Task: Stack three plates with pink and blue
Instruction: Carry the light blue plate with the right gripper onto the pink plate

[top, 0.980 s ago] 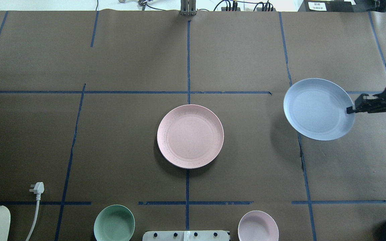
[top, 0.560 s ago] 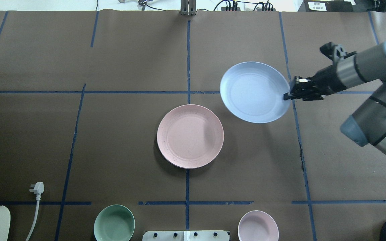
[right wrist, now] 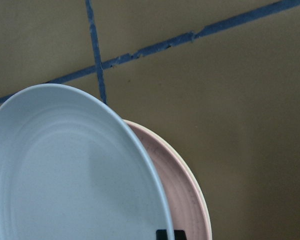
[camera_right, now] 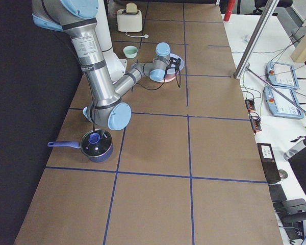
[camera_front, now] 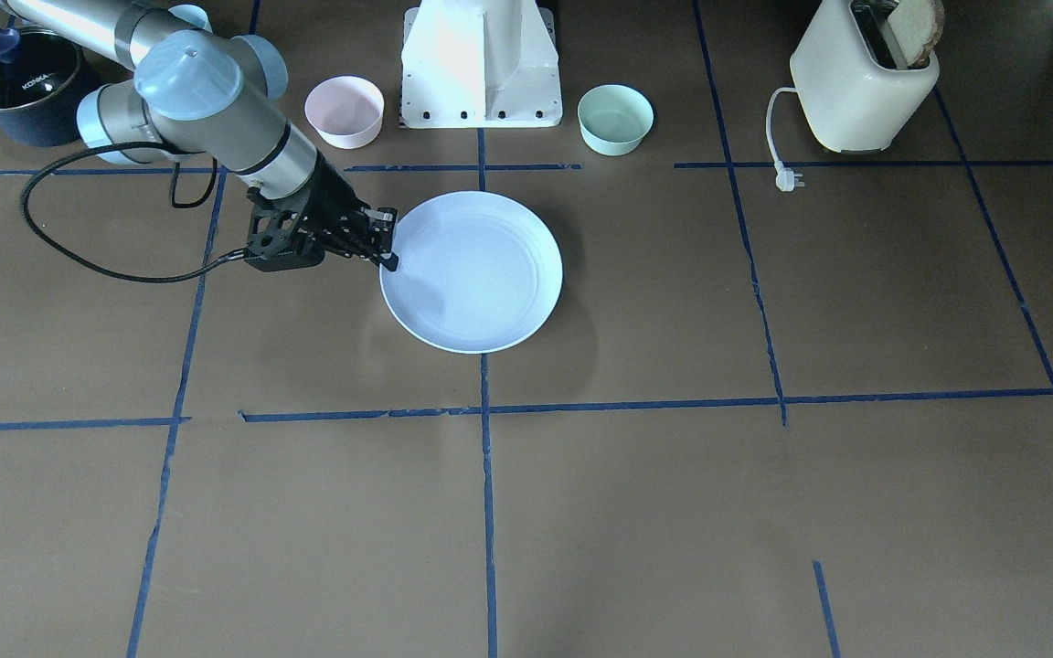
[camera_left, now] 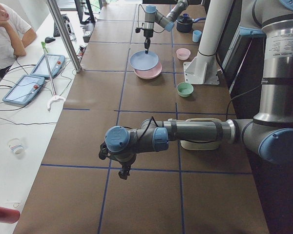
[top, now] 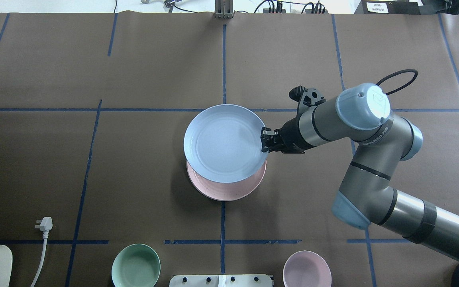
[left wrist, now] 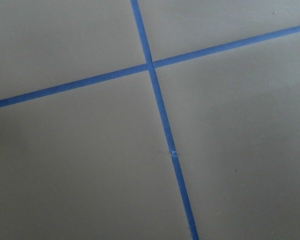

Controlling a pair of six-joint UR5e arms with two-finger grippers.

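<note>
My right gripper point(top: 264, 144) is shut on the right rim of the pale blue plate point(top: 224, 143) and holds it just above the pink plate point(top: 229, 192). The pink plate lies at the table's centre, mostly covered by the blue one. In the front-facing view the blue plate point(camera_front: 472, 271) hides the pink one, with the gripper point(camera_front: 389, 256) at its rim. The right wrist view shows the blue plate point(right wrist: 65, 170) over the pink plate point(right wrist: 187, 200). The cream-green plate is not in view. My left gripper point(camera_left: 123, 173) shows only in the exterior left view, and it is empty, but I cannot tell whether it is open.
A mint bowl point(top: 136, 266) and a small pink bowl point(top: 306, 269) stand near the robot base point(camera_front: 481, 64). A toaster point(camera_front: 860, 78) with its plug point(top: 45, 224) is at the robot's left. A dark pot point(camera_front: 15, 87) is at its right.
My right arm has carried the blue plate leftward from the table's right side to above the pink plate. The pink plate has not moved.
</note>
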